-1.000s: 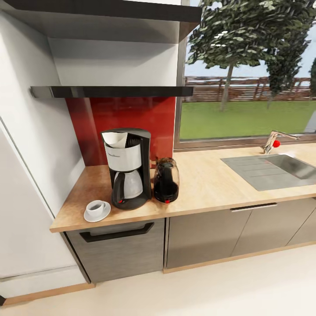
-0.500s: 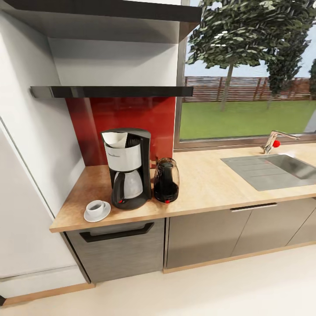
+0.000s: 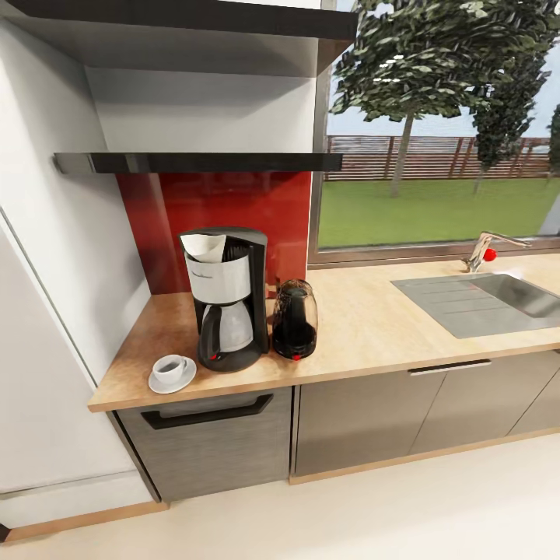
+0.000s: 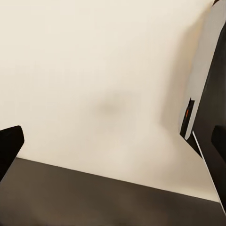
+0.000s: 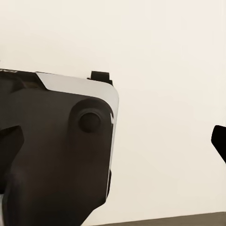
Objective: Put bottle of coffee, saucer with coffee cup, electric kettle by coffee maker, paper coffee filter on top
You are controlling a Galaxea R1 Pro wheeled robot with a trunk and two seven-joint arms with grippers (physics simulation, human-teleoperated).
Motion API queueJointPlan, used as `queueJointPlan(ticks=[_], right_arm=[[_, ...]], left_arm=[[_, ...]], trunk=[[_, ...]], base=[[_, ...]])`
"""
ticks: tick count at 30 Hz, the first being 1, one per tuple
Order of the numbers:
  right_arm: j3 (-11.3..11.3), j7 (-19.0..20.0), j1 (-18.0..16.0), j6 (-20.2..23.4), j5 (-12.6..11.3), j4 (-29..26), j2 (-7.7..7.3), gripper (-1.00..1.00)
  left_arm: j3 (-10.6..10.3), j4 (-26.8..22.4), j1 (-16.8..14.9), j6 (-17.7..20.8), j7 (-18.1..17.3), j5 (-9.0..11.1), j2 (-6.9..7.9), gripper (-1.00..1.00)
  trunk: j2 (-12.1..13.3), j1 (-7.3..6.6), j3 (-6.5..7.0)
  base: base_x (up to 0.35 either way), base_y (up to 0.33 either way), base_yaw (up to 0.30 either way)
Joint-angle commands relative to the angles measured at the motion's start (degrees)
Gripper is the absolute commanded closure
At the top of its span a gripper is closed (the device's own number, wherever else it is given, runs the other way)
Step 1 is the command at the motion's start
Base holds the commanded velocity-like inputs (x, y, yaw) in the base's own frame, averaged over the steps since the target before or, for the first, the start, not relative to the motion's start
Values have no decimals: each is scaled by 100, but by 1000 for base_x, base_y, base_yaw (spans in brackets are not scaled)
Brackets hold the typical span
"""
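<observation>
Standing beside the coffee maker (image 3: 225, 299), kettle (image 3: 295, 320) touches countertop (image 3: 373, 319).

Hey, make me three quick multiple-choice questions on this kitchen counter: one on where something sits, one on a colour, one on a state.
1. The coffee cup sits:
A in the sink
B on the saucer
C on the shelf

2. The backsplash behind the coffee maker is:
A red
B blue
C green

3. The paper filter is:
A on the floor
B under the electric kettle
C on top of the coffee maker

Answers: B, the cup rests on the white saucer; A, the panel is glossy red; C, white paper shows at the machine's top.
</observation>
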Motion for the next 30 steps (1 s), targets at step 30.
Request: queueJointPlan(ticks=[30], right_arm=[[47, -41, -1, 21, -56, -54, -10, -100]], left_arm=[[65, 18, 64, 104, 49, -19, -6, -100]], trunk=[[-7, 1, -8]], base=[[0, 0, 0]])
